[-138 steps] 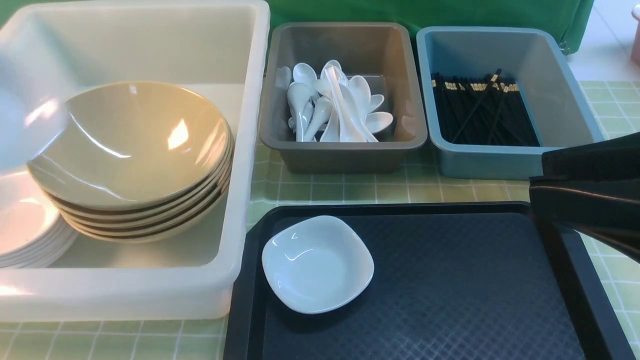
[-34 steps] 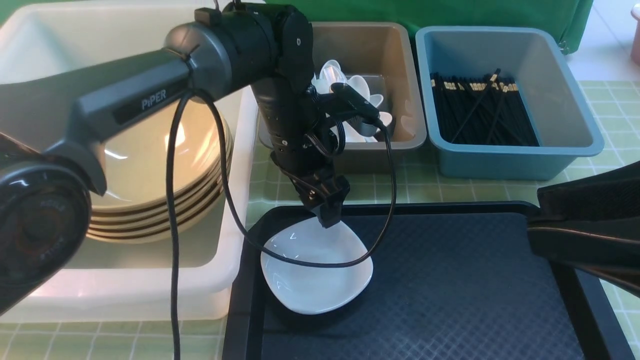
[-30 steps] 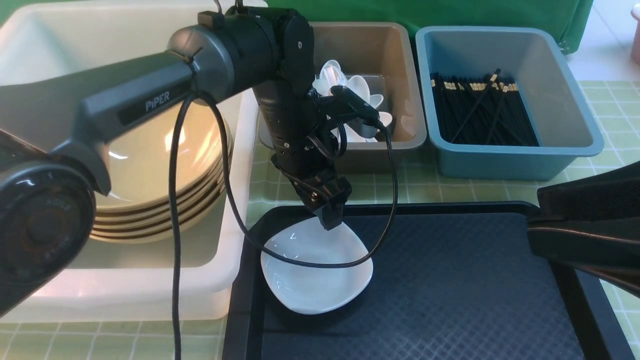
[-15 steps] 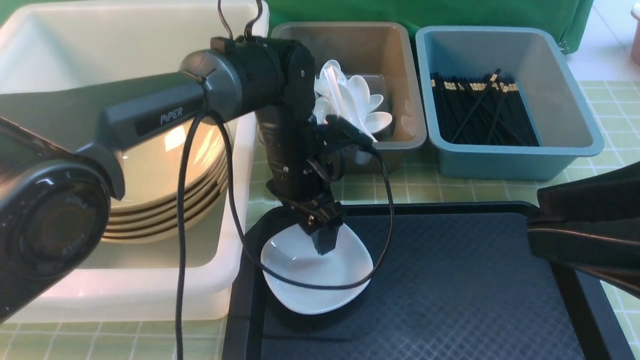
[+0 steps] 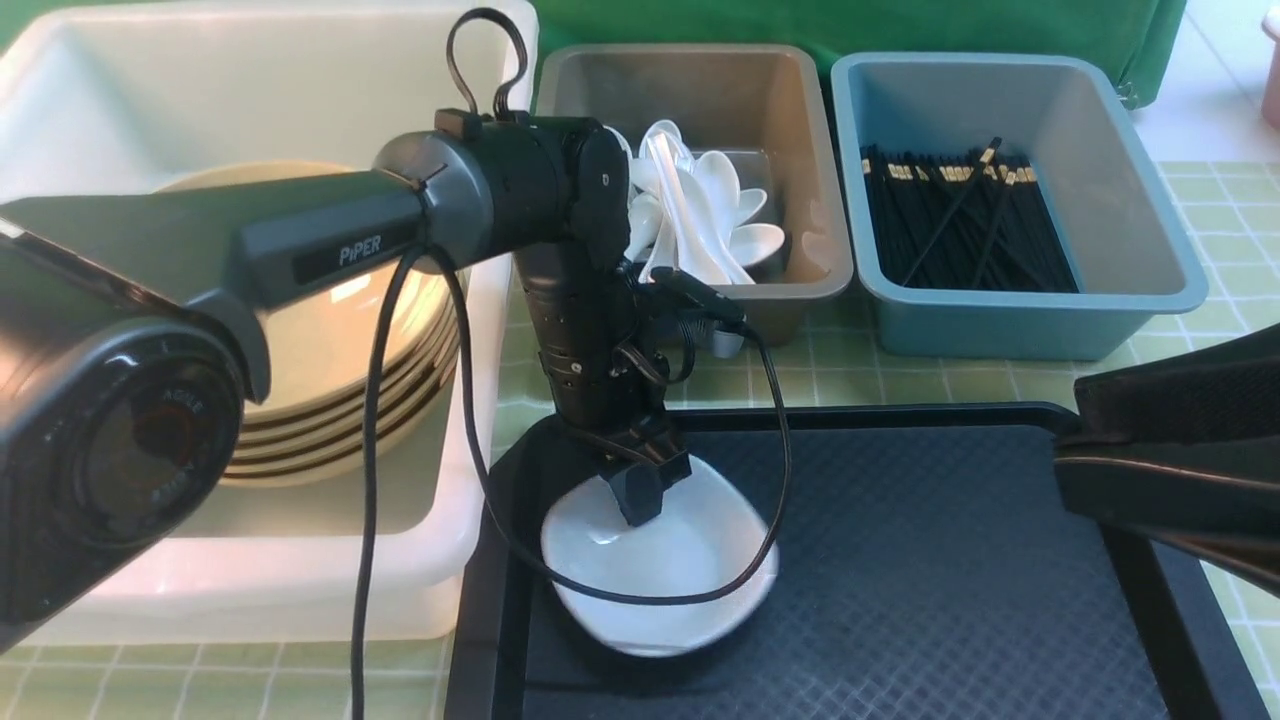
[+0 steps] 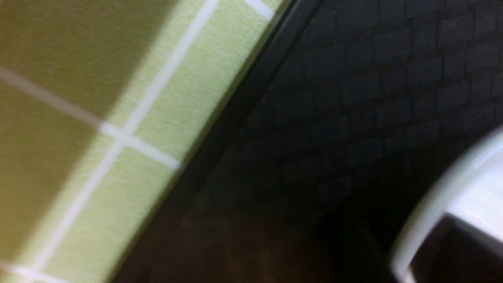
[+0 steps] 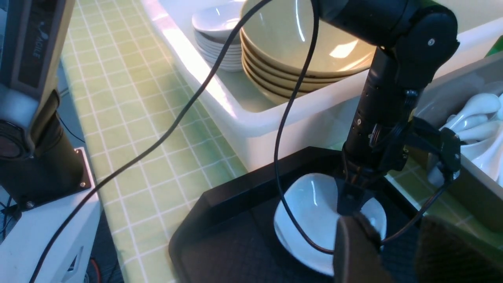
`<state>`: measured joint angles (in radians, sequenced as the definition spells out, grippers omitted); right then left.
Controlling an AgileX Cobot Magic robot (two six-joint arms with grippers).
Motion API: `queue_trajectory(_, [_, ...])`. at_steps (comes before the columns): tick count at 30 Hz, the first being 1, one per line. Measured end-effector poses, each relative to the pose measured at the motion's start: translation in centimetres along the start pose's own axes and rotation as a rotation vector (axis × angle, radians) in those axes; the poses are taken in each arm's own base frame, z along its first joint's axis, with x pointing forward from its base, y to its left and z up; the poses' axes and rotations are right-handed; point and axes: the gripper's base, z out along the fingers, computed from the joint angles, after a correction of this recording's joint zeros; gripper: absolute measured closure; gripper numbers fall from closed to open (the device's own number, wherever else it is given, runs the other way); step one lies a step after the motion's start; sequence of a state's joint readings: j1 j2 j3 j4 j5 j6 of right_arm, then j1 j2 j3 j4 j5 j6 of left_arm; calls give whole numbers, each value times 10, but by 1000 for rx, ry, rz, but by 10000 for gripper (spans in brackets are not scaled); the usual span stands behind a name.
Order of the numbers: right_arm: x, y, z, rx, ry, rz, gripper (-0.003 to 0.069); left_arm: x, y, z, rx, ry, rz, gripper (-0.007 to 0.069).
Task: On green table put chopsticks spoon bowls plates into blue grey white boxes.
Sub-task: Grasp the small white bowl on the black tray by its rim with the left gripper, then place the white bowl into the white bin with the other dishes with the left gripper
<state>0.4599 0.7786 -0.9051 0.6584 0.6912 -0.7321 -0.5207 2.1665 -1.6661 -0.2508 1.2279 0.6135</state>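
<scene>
At far rim of small white dish, L hand is closing on it; dish sits in left part of black tray on green table, just right of white box w/ bowls. R hand by tray's right edge, open, empty.

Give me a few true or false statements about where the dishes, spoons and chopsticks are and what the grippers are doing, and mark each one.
The left gripper is at the rim of the dish on the tray. True.
The chopsticks lie in the blue box. True.
The spoons lie in the blue box. False: they lie in the grey box.
The white box holds nothing. False: it holds stacked bowls.
The right gripper holds a spoon. False: its jaws stand open, holding nothing.
</scene>
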Motion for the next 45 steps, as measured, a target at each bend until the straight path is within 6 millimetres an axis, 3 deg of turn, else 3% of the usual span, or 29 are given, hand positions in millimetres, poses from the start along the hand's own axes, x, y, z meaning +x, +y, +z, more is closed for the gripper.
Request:
queue_trajectory(5, [0, 0, 0, -5, 5, 0, 423, -3, -6, -5, 45, -41, -11, 557])
queue_trajectory(9, [1, 1, 0, -8, 10, -1, 423, -3, -9, -22, 67, -120, 1, 609])
queue_trajectory(14, [1, 1, 0, -14, 16, -1, 423, 13, -5, -77, 63, -293, -35, 609])
queue_trajectory(15, [1, 1, 0, -14, 16, -1, 423, 14, -5, -79, 66, -301, -37, 609])
queue_trajectory(16, [2, 1, 0, -16, 18, -1, 423, 22, -1, -97, 58, -354, -53, 609])
queue_trajectory(17, [2, 1, 0, -16, 19, -1, 423, 22, 0, -97, 59, -356, -57, 609])
queue_trajectory(22, [2, 2, 0, -21, 25, -1, 423, 54, 10, -147, -5, -480, -97, 609])
queue_trajectory(27, [2, 2, 0, -22, 25, -1, 423, 116, 22, -212, -139, -623, -230, 609])
queue_trajectory(30, [2, 2, 0, -22, 25, -1, 423, 168, 27, -251, -232, -715, -394, 609])
queue_trajectory(31, [2, 2, 0, -22, 25, -1, 423, 197, 28, -267, -278, -759, -495, 609])
queue_trajectory(34, [2, 2, 0, -22, 25, -1, 423, 251, 28, -285, -357, -818, -687, 609])
queue_trajectory(38, [2, 2, 0, -22, 25, -1, 423, 322, 24, -281, -435, -819, -937, 609])
queue_trajectory(42, [1, 1, 0, -13, 16, -1, 423, 377, 21, -258, -448, -781, -1186, 609])
queue_trajectory(45, [1, 0, 0, -5, 6, -1, 423, 395, 26, -241, -464, -763, -1302, 609])
